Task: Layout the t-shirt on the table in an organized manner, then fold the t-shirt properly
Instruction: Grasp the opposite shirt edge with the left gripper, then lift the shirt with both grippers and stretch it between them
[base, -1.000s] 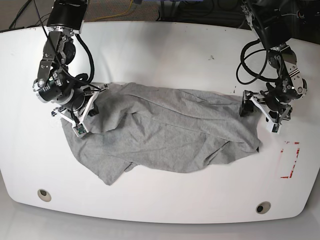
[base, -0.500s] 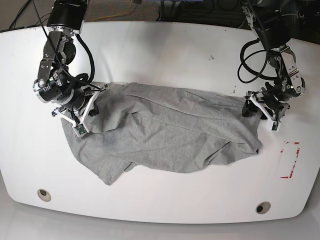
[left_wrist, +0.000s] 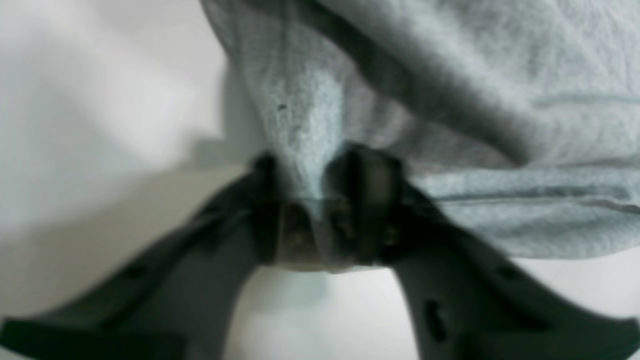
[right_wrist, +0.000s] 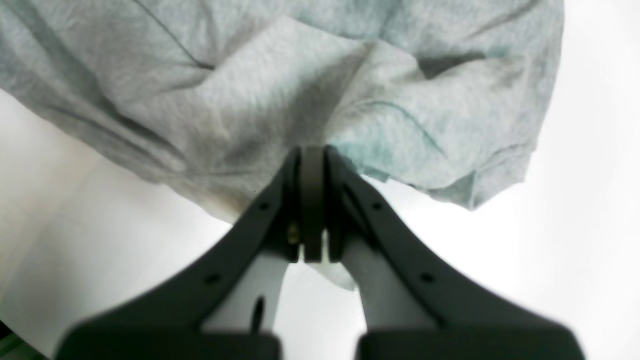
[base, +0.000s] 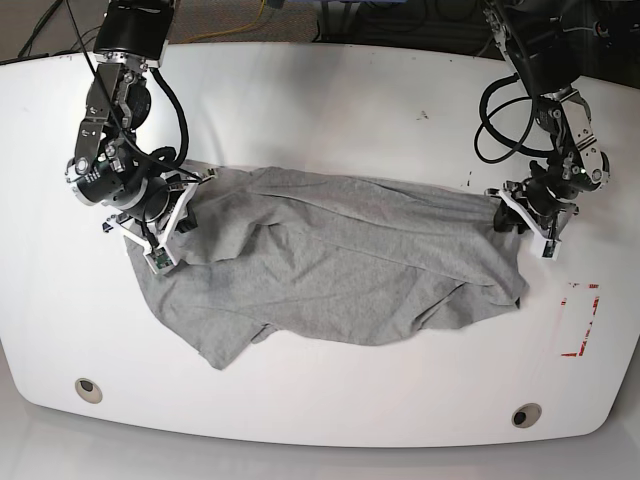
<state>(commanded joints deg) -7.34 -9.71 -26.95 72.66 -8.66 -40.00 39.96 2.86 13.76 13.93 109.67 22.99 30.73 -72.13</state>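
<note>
Beyond the far edge, dark floor (base: 250, 18) with cables (base: 262, 14) — one seemingly yellow — under even light.

Soft heather-grey cotton t-shirt (base: 340, 270), faintly flecked, paler blue-grey in the wrist views. Glossy white tabletop (base: 320, 110) with dark specks; red dashed rectangle mark (base: 581, 320) near its right edge, two round grey grommets (base: 88, 388) along the front edge. Black gripper fingers (right_wrist: 265, 215).

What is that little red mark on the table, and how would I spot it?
Start at the big white table and go past the grey t-shirt toward the hand on the picture's right. Just below it sits a red dashed rectangle mark, the only red thing there.
</note>
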